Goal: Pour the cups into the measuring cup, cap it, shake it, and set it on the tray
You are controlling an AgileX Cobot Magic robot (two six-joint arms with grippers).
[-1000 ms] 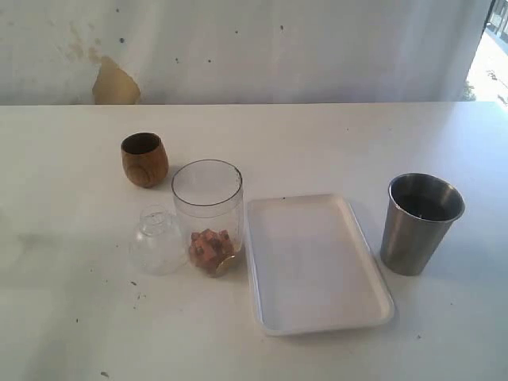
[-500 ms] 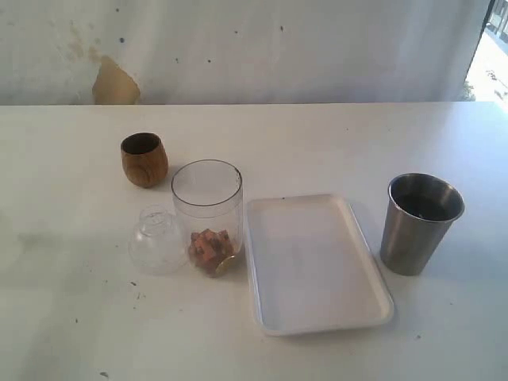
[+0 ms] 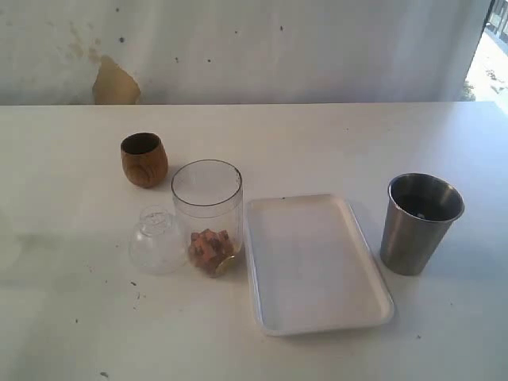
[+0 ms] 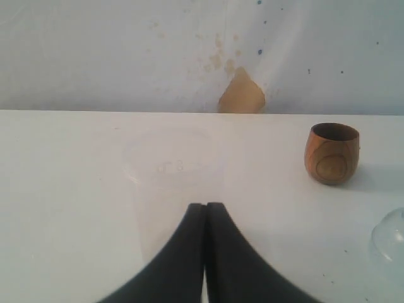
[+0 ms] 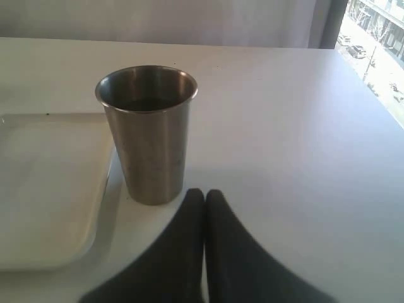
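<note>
The brown wooden cup (image 3: pixel 144 159) stands at the back left of the white table. In front of it is the clear measuring cup (image 3: pixel 208 213), upright and uncapped, with brown bits at its bottom. The clear dome cap (image 3: pixel 159 240) rests on the table against its left side. To the right lies the white tray (image 3: pixel 313 262), then the steel tumbler (image 3: pixel 421 224). Neither gripper shows in the exterior view. My left gripper (image 4: pixel 206 206) is shut on nothing, with the wooden cup (image 4: pixel 333 153) well off to one side. My right gripper (image 5: pixel 204 192) is shut and empty, just short of the steel tumbler (image 5: pixel 148 132).
A frosted translucent cup (image 4: pixel 172 183) stands faintly just beyond my left fingertips. The cap's edge (image 4: pixel 391 240) shows at the border of the left wrist view. A wall with a tan patch (image 3: pixel 115 83) runs behind the table. The tray's rim (image 5: pixel 101 208) lies beside the tumbler.
</note>
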